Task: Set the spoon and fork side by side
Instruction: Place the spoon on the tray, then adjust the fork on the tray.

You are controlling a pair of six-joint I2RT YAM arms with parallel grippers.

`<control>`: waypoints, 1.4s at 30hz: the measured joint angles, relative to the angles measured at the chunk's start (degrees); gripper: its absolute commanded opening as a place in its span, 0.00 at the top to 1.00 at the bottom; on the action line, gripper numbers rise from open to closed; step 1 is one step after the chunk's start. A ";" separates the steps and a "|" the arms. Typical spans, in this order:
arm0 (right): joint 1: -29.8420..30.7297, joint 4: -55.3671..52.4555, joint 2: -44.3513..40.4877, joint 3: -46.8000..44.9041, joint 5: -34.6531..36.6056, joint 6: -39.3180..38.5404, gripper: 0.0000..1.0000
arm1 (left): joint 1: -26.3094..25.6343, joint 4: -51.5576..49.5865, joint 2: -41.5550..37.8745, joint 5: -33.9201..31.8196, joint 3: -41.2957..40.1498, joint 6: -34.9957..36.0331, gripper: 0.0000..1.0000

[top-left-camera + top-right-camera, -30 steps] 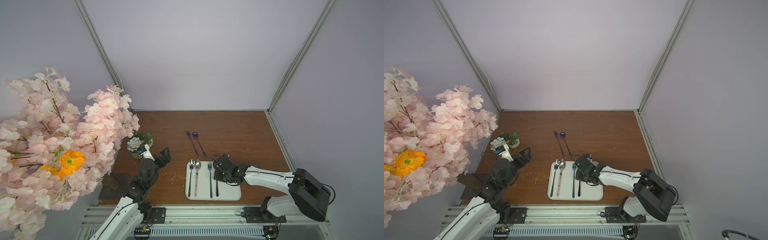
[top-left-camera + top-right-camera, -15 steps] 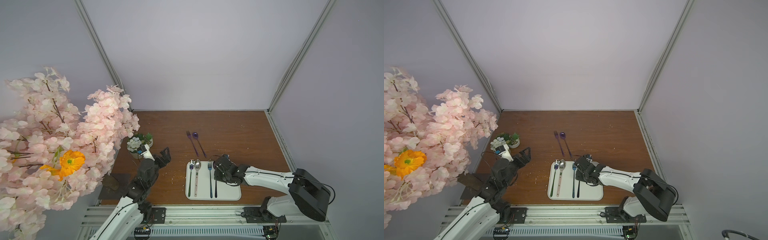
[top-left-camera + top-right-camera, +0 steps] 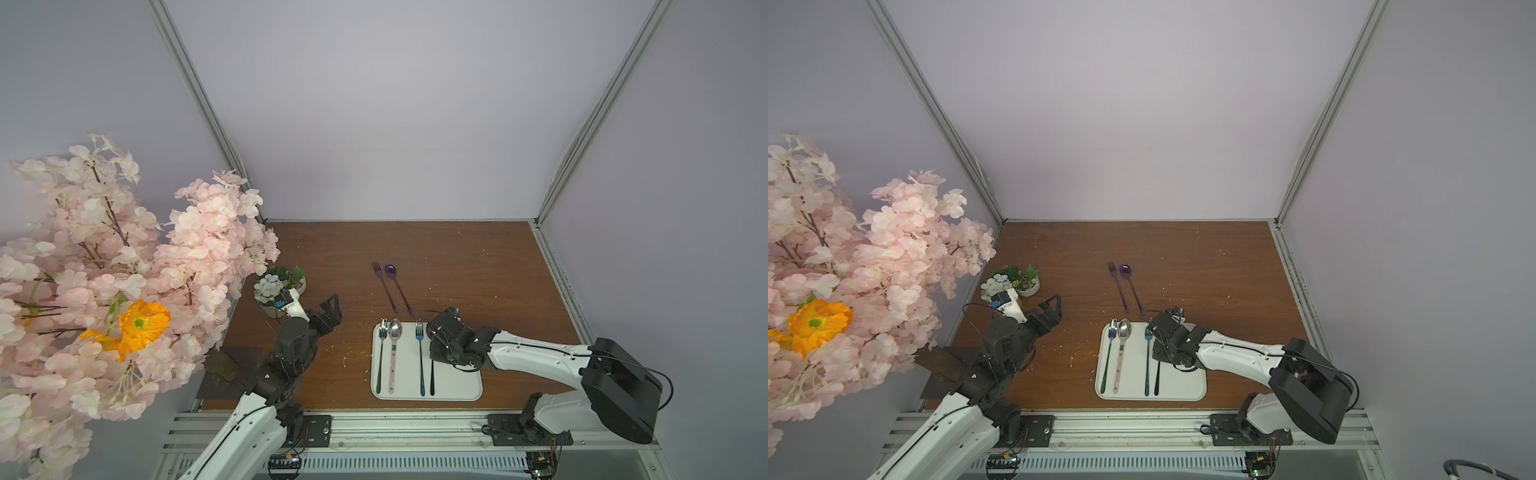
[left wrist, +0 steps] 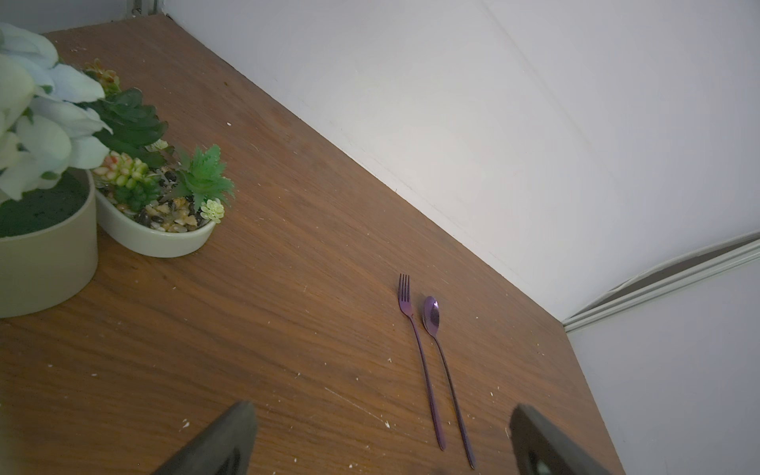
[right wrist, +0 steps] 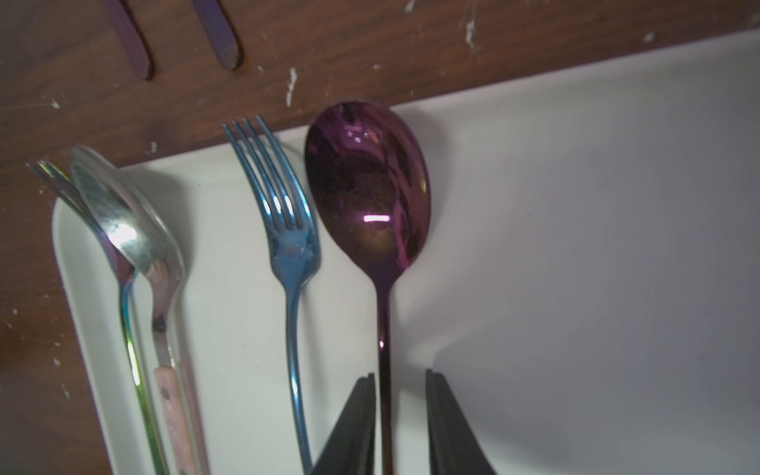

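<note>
While the right arm sits over the white tray (image 3: 465, 390) just where it was a second ago, the right gripper (image 5: 399, 374) has its fingers narrowly apart around the dark spoon (image 5: 368, 185) handle, with a gap on one side and no clamp. The spoon lies flat on the tray just beside the blue fork (image 5: 288, 230), parallel, heads at the same end, the fork unmoved, the spoon now slightly closer to it. The left gripper (image 4: 382, 407) hovers over the worktop (image 4: 288, 329), fingers wide and empty, same spot as before.
</note>
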 measured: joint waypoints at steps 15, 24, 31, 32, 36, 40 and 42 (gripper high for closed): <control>8.20 0.26 -7.39 0.15 -5.14 -4.90 0.41 | 0.00 0.00 1.20 -0.02 0.00 0.00 0.01; 13.22 2.73 -4.98 -1.88 -7.34 -2.08 0.37 | 0.00 -0.02 1.55 -0.02 0.00 0.02 0.01; 13.75 5.07 -5.90 -4.87 -8.35 -0.28 0.36 | 0.00 -0.02 1.55 -0.02 0.00 0.02 0.01; 13.92 5.35 -5.75 -4.98 -8.55 -0.15 0.36 | 0.00 -0.02 1.55 -0.02 0.00 0.02 0.01; 14.36 7.32 -4.02 -5.05 -9.42 0.07 0.36 | 0.00 -0.02 1.55 -0.02 0.00 0.02 0.01; 14.45 9.14 -3.39 -5.05 -10.05 0.35 0.36 | 0.00 -0.02 1.55 -0.02 0.00 0.02 0.01; 14.47 9.62 -3.19 -5.05 -10.25 0.46 0.36 | 0.00 -0.02 1.55 -0.02 0.00 0.02 0.01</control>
